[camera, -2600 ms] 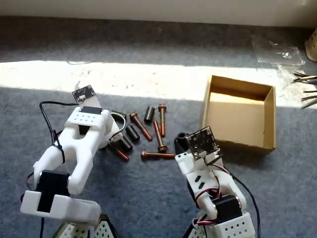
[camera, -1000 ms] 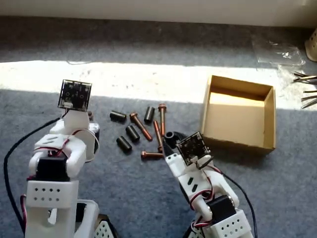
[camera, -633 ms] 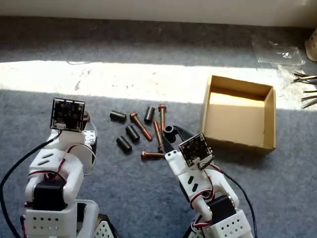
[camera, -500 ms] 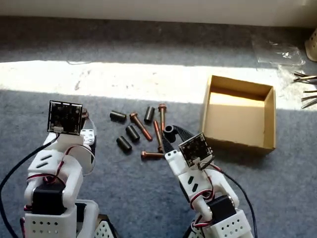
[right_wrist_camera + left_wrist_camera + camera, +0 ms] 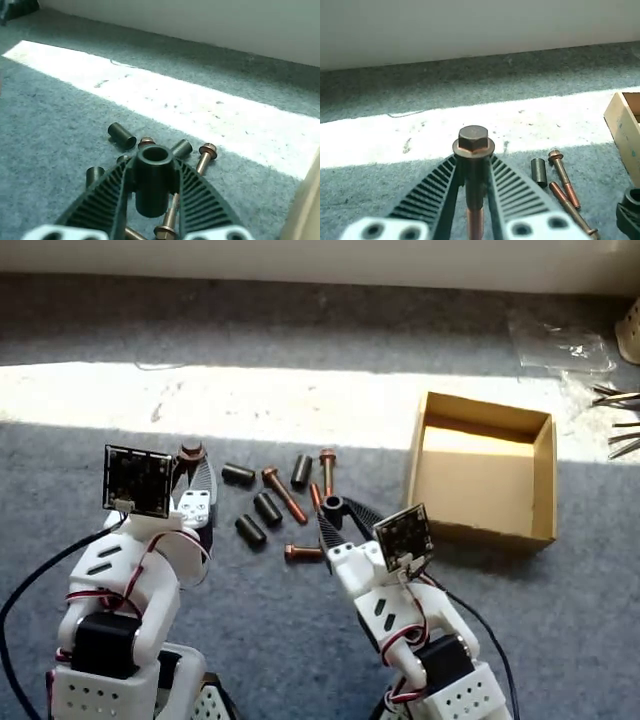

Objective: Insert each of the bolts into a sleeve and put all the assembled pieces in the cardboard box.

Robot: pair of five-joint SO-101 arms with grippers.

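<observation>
Our left end effector [image 5: 473,162] is pinched on a copper-coloured bolt [image 5: 473,142] just below its hex head, with the head pointing away from the wrist. Our right end effector [image 5: 154,172] is closed around a black sleeve [image 5: 152,182], whose open bore faces the wrist camera. From above, the two tips sit on either side of the loose parts. The left tip is at their left edge. The right tip is at their near right edge, over the end of one of the loose bolts [image 5: 284,495]. Four loose sleeves [image 5: 267,508] lie scattered among those bolts, each apart from its neighbours. The cardboard box [image 5: 484,410] stands with its open top up just to the right of the right tip, and its left wall is the nearest obstacle on that side. Beyond the parts, a wide sunlit band of the grey table [image 5: 300,400] stops short of the far wall. A clear plastic bag [image 5: 560,345] lies past the box's far corner. The left arm is folded back with its wrist raised. The right arm leans forward and toward the left.
</observation>
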